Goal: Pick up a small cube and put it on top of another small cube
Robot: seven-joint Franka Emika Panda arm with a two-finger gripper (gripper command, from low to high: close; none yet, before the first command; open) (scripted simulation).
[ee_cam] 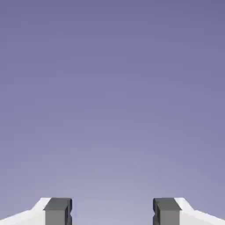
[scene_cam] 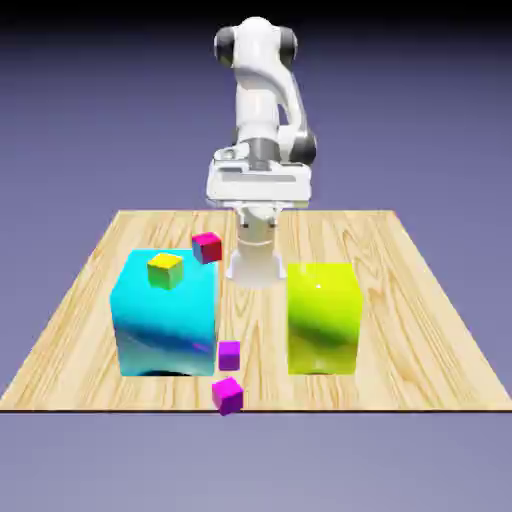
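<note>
While my gripper hangs spread apart and empty, facing only backdrop, the small magenta-pink cube sits at the table's near edge, just beside the violet cube, free to grasp

Magenta-pink small cube, violet cube, cyan block, yellow-green block.

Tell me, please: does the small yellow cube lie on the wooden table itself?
No: the small yellow cube sits on top of the big cyan block, not on the table.
</note>
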